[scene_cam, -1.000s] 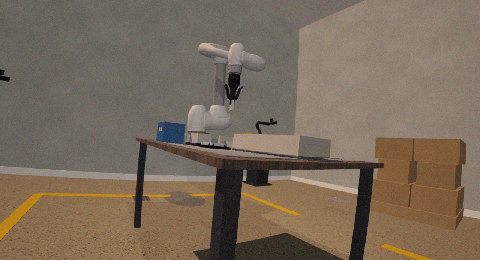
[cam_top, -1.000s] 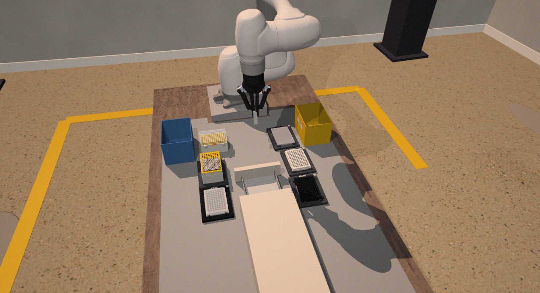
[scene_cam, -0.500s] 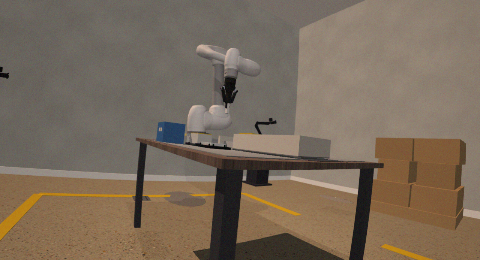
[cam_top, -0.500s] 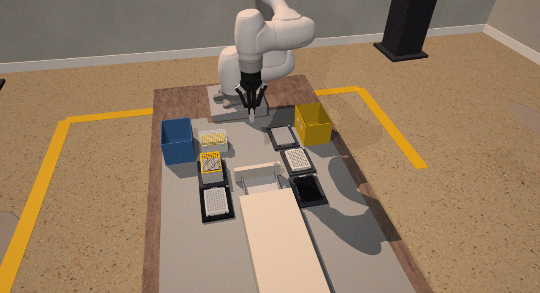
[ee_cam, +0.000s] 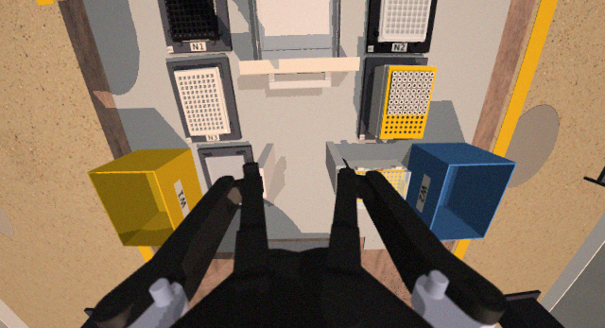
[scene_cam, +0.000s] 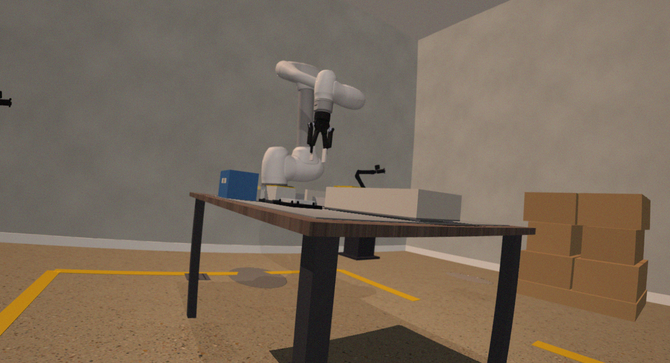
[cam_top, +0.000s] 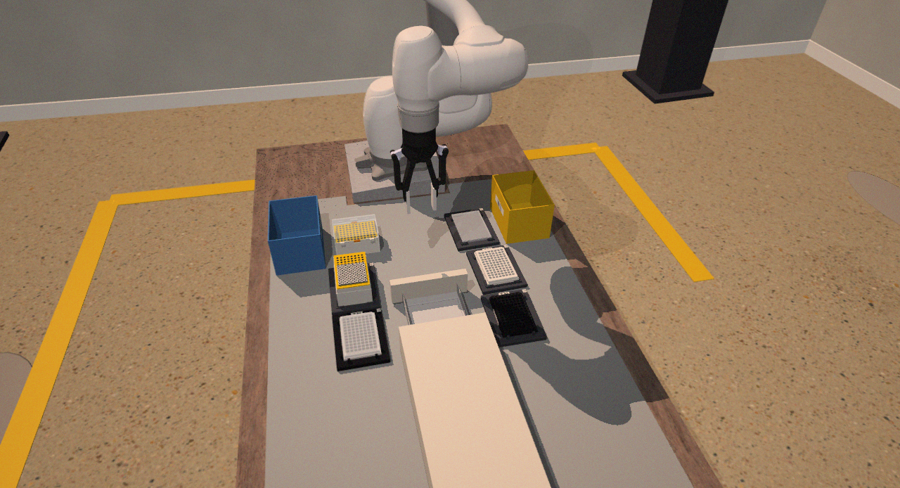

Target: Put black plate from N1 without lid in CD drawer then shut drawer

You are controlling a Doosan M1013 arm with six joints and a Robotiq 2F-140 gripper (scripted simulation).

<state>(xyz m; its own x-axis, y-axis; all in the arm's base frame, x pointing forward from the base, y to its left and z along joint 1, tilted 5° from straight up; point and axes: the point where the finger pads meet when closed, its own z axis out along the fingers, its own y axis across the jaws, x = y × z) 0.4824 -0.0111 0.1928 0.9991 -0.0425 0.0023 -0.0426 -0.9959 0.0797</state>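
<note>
The black plate (cam_top: pixel 512 315) lies without a lid in nest N1 on the right of the bench; in the wrist view (ee_cam: pixel 191 13) it is at the top left. The beige cooler CD (cam_top: pixel 465 397) stands in the middle, and its drawer (cam_top: pixel 434 306) is pulled out toward the arm's base. The visible drawer floor (ee_cam: pixel 293 16) is bare behind the front panel (ee_cam: pixel 299 65) and bar handle (ee_cam: pixel 299 83). My gripper (cam_top: pixel 420 202) hangs high above the bench near the arm's base, pointing down. Its fingers are open and empty; it also shows in the exterior view (scene_cam: pixel 317 156).
White plates sit in nests N2 (cam_top: pixel 360 335) and N3 (cam_top: pixel 496 264). An empty nest (cam_top: pixel 472 228) and the yellow bin (cam_top: pixel 522 207) lie at the right of the gripper. The blue bin (cam_top: pixel 295 233), the lidded tip box (cam_top: pixel 356 232) and a yellow tip rack (cam_top: pixel 351 274) are at the left.
</note>
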